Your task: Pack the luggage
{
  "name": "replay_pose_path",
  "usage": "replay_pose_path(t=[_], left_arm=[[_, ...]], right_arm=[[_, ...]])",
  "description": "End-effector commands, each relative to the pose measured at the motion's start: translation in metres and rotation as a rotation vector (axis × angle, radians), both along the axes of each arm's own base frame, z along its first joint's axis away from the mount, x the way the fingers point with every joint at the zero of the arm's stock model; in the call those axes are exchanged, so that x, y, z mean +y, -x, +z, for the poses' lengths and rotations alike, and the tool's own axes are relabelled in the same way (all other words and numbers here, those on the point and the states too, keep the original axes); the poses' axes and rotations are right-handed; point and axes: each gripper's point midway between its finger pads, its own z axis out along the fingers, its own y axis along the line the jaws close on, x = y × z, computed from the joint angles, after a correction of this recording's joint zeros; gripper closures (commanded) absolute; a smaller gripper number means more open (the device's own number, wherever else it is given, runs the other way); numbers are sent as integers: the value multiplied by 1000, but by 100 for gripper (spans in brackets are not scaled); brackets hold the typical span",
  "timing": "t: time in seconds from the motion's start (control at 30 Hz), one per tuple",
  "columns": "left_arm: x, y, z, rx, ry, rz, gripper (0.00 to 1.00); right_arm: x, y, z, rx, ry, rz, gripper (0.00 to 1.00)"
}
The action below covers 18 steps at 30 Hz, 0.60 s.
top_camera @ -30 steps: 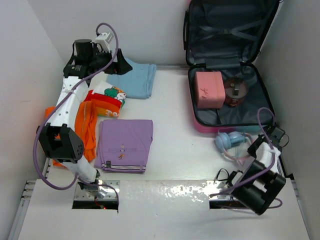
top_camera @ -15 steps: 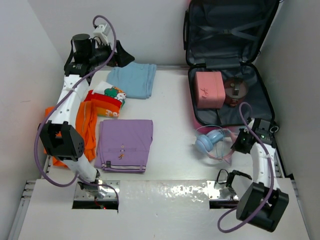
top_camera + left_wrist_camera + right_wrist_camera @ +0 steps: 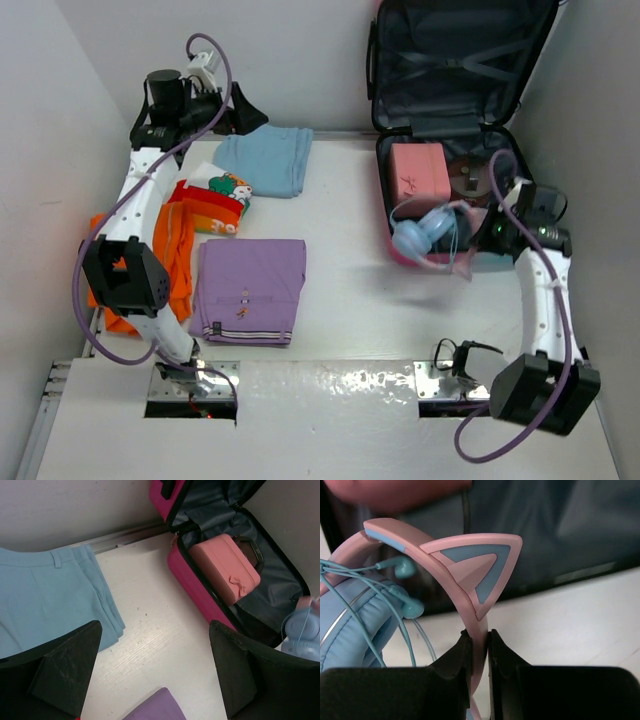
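- Headphones (image 3: 420, 235) hang from the right gripper (image 3: 478, 245) over the near rim of the luggage (image 3: 450, 70). Its open tray lies just ahead of that gripper, so the right arm is nearer.
- Left wrist view: left gripper (image 3: 157, 675) spread wide and empty, luggage well off to its right.
- Right wrist view: gripper clamped on the headphones' pink headband (image 3: 475, 580).

Robotics lab test cell: a white tabletop (image 3: 350, 300) boxed in by plain white panel walls (image 3: 300, 60), with two white-and-black robot arms, left (image 3: 140, 205) and right (image 3: 540, 300), mounted at its near edge and trailing purple cables (image 3: 76, 295). Everyday goods fill the cell: folded purple (image 3: 250, 290) and light-blue (image 3: 265, 160) garments, pink-and-blue cat-ear headphones (image 3: 420, 232) and an open pink hard-shell suitcase (image 3: 455, 70).
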Motion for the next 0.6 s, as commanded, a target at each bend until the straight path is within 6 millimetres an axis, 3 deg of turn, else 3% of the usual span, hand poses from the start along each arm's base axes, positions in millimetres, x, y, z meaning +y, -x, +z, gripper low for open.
replay_pose_path(t=[0.0,0.13,0.17,0.27,0.37,0.57], left_arm=[[6,-2,21,-64,0,6,15],[8,-2,14,-43,3,8,15],[8,-3,12,-39,3,7,16],[21,-9,8,-27,8,37,16],[30,-16,0,-5,19,59,15],[47,-28,-17,32,24,96,16]], right_arm=[[-25,-59,57,-196,52,-101,100],[-56,-90,70,-221,80,-224,100],[-74,-95,73,-228,113,-285,100],[-114,-94,68,-245,131,-447,100],[-144,-88,47,-252,74,-608,100],[-176,-90,30,-234,128,-766,100]])
